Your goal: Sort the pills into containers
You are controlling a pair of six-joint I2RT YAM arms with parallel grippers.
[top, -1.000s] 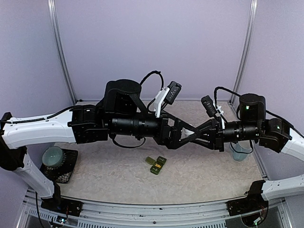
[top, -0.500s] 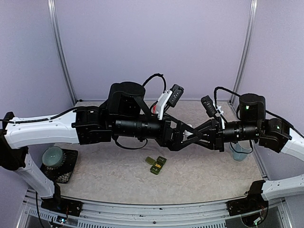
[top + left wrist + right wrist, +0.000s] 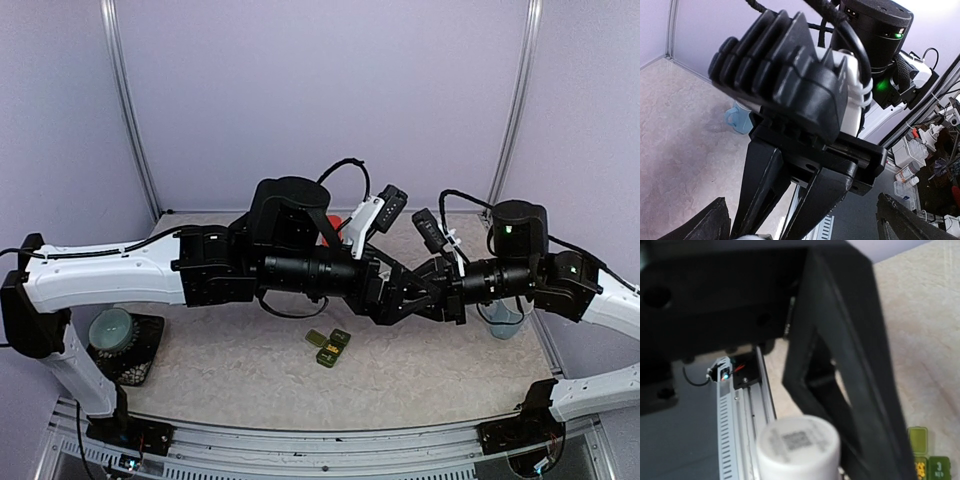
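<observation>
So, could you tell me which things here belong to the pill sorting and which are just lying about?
Job: dark green plastic three-compartment pill box; white round plastic bottle.
Lying about: pale blue mug; pale green round dish on black mat.

Up close, the right gripper [image 3: 771, 227] is pinching a white object [image 3: 747, 236]; the left gripper [image 3: 805, 225] is gaping wide around it; a pale blue mug [image 3: 738, 119] is sitting on the table [image 3: 680, 130] behind.

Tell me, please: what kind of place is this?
Probably a robot test bench in a laboratory: plain lilac screens on metal poles enclose the table, and cluttered storage bins stand outside.
</observation>
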